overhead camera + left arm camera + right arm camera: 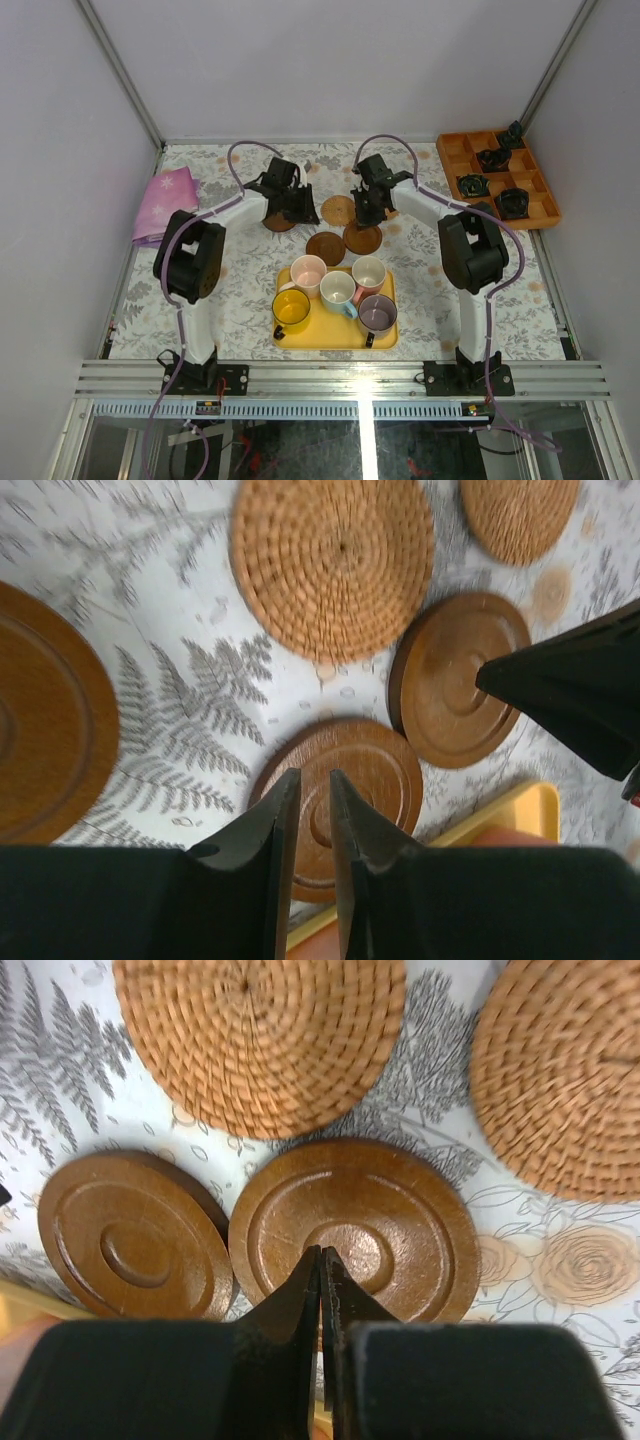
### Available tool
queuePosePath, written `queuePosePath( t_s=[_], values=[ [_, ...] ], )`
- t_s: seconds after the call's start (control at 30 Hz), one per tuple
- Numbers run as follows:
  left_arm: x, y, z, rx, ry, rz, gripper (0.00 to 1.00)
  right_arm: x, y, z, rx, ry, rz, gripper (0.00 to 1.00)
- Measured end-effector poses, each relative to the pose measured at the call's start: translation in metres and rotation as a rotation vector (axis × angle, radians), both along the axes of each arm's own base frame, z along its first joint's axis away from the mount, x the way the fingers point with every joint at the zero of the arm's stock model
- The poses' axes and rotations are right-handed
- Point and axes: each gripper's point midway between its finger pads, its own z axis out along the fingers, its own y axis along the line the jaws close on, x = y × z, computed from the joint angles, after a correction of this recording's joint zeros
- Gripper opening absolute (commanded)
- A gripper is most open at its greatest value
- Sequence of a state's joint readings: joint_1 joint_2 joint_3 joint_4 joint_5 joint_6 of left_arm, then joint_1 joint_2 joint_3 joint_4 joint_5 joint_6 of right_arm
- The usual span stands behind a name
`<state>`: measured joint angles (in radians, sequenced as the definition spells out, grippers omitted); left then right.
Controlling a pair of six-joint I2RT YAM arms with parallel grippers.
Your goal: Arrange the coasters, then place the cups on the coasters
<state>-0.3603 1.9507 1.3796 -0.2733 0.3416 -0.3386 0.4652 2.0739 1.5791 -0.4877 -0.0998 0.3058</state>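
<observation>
Three brown wooden coasters and two woven ones lie behind the tray. My left gripper hovers over the middle wooden coaster, its fingers shut to a thin slit with nothing between them. Another wooden coaster lies to its left. My right gripper is shut and empty above the third wooden coaster. The woven coasters lie beyond. Several cups stand on the yellow tray: pale pink, light blue, salmon, yellow and mauve.
An orange divided tray with small black gadgets sits at the back right. A pink cloth lies at the left edge. White walls close in the flowered table on three sides.
</observation>
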Motion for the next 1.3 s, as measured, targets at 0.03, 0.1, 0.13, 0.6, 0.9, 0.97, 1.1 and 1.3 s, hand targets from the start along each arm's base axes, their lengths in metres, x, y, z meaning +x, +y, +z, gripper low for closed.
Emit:
queuePosePath(
  t_s=[0.03,0.1,0.13,0.6,0.9,0.97,1.1,1.3],
  values=[
    [-0.005,-0.002,-0.004,-0.001,0.017,-0.013,0.17,-0.004,0.001,-0.003,-0.002,0.011,0.005,0.0],
    [-0.015,-0.006,-0.011,-0.001,0.05,-0.038,0.17,-0.013,0.0,-0.01,-0.001,0.04,0.013,0.0],
    [-0.018,-0.008,-0.012,-0.004,0.059,-0.05,0.17,-0.016,-0.001,-0.013,-0.003,0.051,0.015,0.0],
    [-0.045,-0.022,-0.042,-0.04,0.182,-0.149,0.21,-0.036,-0.022,-0.03,-0.074,0.142,-0.034,0.0],
    [-0.062,-0.022,-0.053,-0.035,0.242,-0.201,0.22,-0.038,-0.076,-0.031,-0.042,0.206,-0.261,0.0],
    [-0.061,-0.023,-0.053,-0.033,0.244,-0.196,0.22,-0.038,-0.097,-0.031,-0.065,0.217,-0.323,0.0],
    [-0.053,-0.021,-0.053,-0.018,0.241,-0.158,0.22,-0.034,-0.129,-0.031,-0.135,0.215,-0.414,0.0],
    [-0.031,-0.005,-0.054,-0.015,0.244,-0.047,0.22,-0.022,-0.157,-0.031,-0.228,0.203,-0.493,0.0]
  ],
)
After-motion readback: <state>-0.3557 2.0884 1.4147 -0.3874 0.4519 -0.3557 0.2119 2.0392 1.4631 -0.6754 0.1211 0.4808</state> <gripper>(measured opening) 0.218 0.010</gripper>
